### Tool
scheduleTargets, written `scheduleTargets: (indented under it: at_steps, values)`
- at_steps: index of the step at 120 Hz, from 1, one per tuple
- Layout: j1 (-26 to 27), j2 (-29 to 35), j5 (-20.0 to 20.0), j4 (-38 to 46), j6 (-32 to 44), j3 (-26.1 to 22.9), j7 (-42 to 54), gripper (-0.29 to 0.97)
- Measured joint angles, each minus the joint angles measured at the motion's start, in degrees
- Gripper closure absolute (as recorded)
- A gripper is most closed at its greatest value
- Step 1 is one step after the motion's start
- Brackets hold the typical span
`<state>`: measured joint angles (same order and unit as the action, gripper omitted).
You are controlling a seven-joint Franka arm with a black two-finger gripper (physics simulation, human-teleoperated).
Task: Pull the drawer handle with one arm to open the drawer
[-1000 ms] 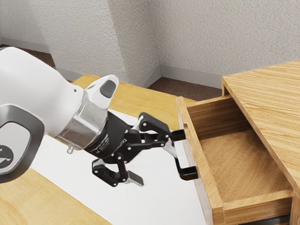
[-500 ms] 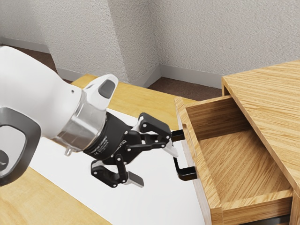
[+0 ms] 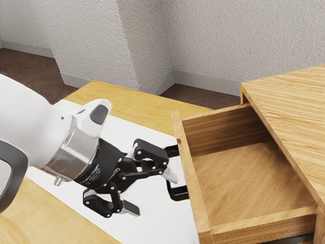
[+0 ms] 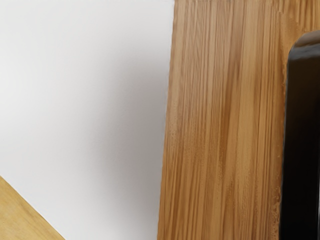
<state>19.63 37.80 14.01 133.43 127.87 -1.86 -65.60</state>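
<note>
The wooden drawer [image 3: 189,168] stands pulled well out of the cabinet [image 3: 289,109], with its bare inside [image 3: 238,183] showing. Its black bar handle [image 3: 177,192] is on the front face, toward the exterior view's left. My black gripper [image 3: 152,193] is open. Its upper finger [image 3: 170,176] reaches in behind the handle bar, while the lower finger [image 3: 131,207] hangs apart over the white mat. In the wrist view the drawer front [image 4: 220,125] is very close, with the black handle [image 4: 302,140] beside it.
A white mat [image 3: 147,223] covers the wooden table [image 3: 137,104] under my hand. The cabinet's top overhangs the drawer at the exterior view's right. Grey walls and a dark floor lie behind the table.
My hand has drawn back toward the exterior view's left, and the drawer has slid further out with it, most of it in the last half second.
</note>
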Motion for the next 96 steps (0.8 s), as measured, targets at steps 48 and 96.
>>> scheduleTargets:
  at_steps: [48,96]
  values:
    - [-2.56,8.19,-0.18,5.34,-2.22,2.14,0.01,0.00]
    - [-4.25,15.45,-0.39,8.76,-5.52,2.31,-0.06,0.00]
